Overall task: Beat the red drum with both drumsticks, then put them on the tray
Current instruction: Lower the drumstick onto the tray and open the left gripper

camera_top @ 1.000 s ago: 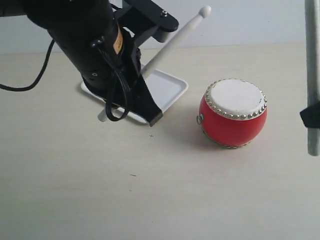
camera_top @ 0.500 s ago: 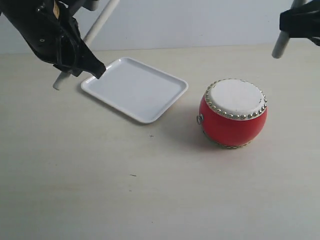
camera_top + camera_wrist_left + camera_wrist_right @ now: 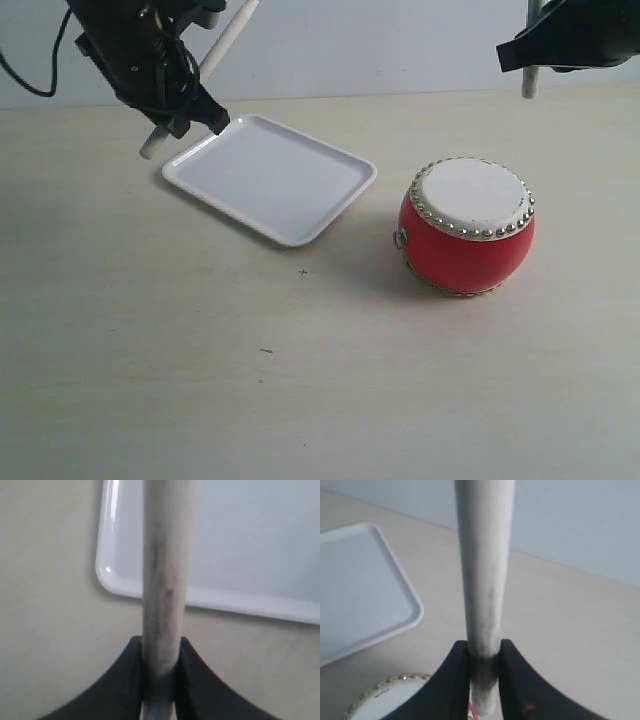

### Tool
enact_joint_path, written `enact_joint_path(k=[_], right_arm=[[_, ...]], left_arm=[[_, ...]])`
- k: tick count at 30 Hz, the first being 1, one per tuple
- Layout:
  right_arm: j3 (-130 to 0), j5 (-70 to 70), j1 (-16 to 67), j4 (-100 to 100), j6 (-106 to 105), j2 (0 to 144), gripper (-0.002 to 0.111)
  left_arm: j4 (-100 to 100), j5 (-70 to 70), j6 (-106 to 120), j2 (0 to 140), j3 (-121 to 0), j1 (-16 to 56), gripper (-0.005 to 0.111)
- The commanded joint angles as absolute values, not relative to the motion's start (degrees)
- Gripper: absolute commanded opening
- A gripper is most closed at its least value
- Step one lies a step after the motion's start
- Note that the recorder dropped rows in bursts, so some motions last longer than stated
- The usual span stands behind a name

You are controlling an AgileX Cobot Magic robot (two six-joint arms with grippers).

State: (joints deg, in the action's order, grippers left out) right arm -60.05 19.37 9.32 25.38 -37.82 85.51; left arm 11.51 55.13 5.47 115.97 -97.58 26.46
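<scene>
Labels: the only writing I can find is a small dark print (image 3: 382, 693) on the drum skin's edge in the right wrist view, too blurred to read.

Left tool (image 3: 160, 655) is clamped narrow on the left drumstick (image 3: 165, 570), jaws tight on both sides of the shaft. In the exterior view that stick's long axis is tilted. The butt end hangs low, just off the tray's far-left corner, and the shaft rises up and to the right out of frame. In the wrist view it crosses over the tray's rim.

Right tool (image 3: 484, 652) is pinched the same way on the right drumstick (image 3: 484, 570). From outside it stands close to vertical, with a short butt end poking below the tool, high at the far right and well apart from the drum.

Red drum (image 3: 465, 230) sits upright on the surface (image 3: 300, 380), right of centre, white skin up and side ring facing the tray.

Tray (image 3: 270, 175) lies flat left of the drum, not touching it. Its long axis runs diagonally from far-left to near-right.
</scene>
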Motion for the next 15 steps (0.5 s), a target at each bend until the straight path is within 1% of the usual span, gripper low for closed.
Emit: enact_joint_path(k=[1, 5, 10, 15], right_arm=[[-64.31, 24.06, 8.32, 27.38, -42.85, 90.05, 0.000], [-65.52, 24.06, 8.32, 28.97, -44.95, 90.94, 0.000], [-65.77, 24.06, 8.32, 28.97, -44.95, 90.94, 0.000], [-65.76, 24.06, 8.32, 28.97, -45.28, 90.94, 0.000]], left_arm=[[11.11, 59.00, 8.63, 123.06, -107.91, 26.33, 0.000], [11.58, 63.39, 12.35, 130.41, -116.04, 26.33, 0.000], [13.24, 63.88, 15.66, 136.55, -122.86, 26.33, 0.000], [17.40, 60.45, 26.36, 138.74, -124.72, 26.33, 0.000]])
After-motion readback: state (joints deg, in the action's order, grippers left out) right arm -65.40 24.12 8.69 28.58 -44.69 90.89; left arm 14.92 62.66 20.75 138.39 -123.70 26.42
